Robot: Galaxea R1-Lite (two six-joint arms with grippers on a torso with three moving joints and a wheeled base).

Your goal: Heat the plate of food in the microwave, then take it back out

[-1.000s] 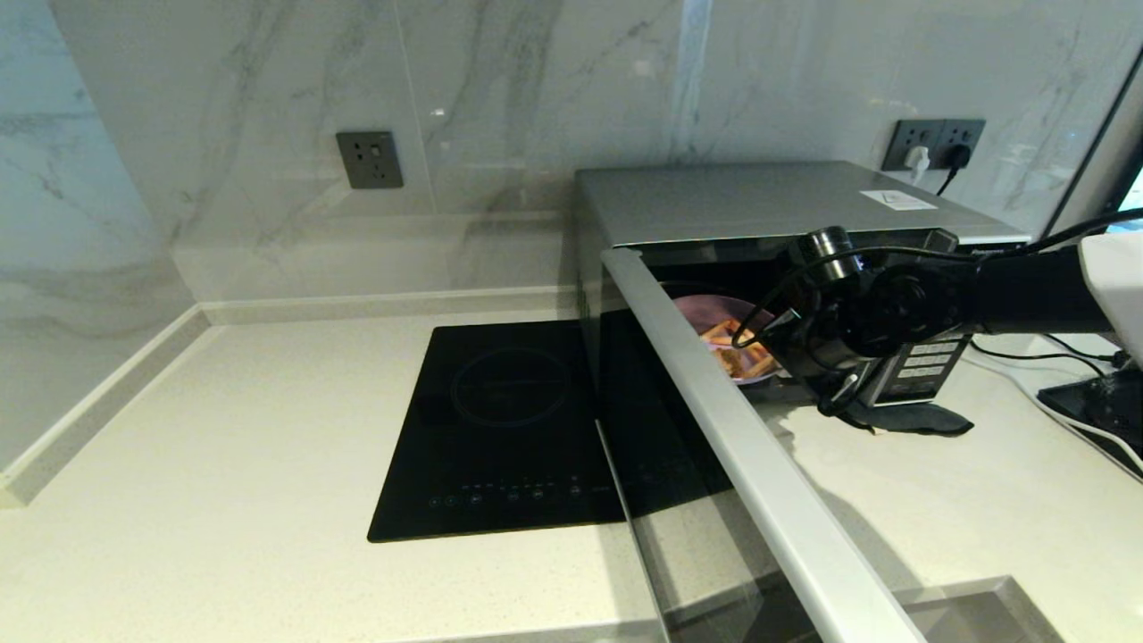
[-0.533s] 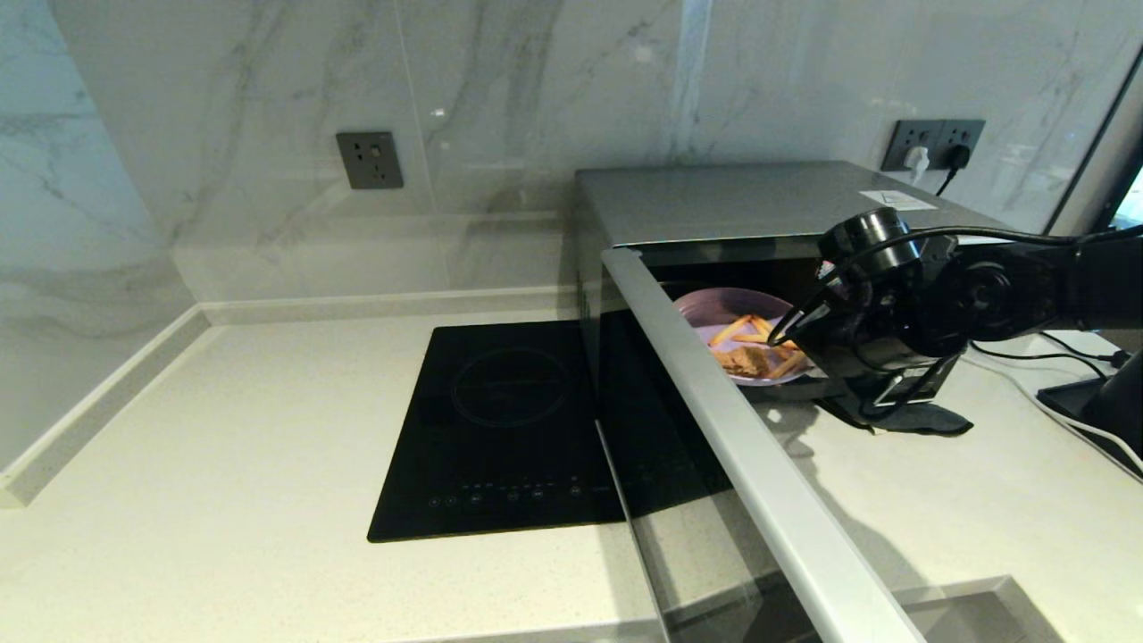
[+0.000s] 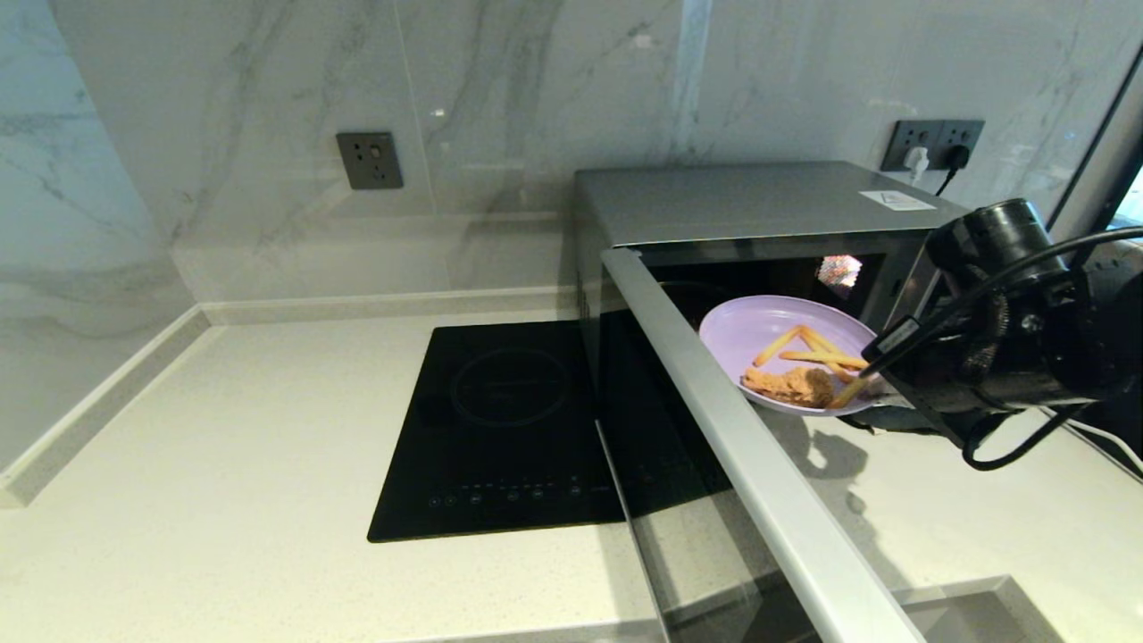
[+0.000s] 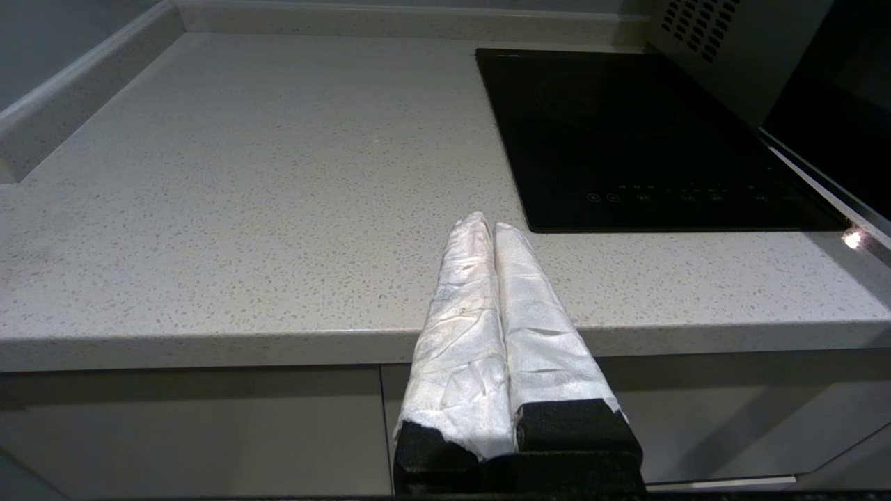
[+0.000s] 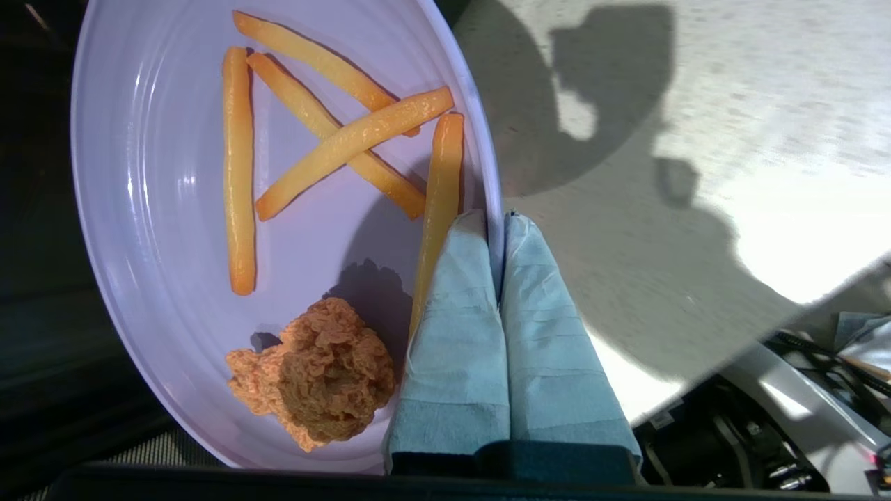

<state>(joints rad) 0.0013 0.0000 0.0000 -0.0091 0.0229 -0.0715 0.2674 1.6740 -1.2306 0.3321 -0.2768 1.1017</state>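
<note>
The right gripper [image 5: 495,229], pinched shut on the rim of the plate [image 3: 768,332], holds it just outside the open microwave [image 3: 750,201], so it should keep level while moving to the counter [image 3: 223,429]; left gripper [image 4: 487,233] closed, parked at the counter edge

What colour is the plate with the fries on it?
Lilac purple. The plate shows best in the right wrist view, held at its rim by the right hand.

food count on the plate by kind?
On the plate of food, held by the right gripper:
fries: 5
breaded piece: 1
Total: 6
</note>
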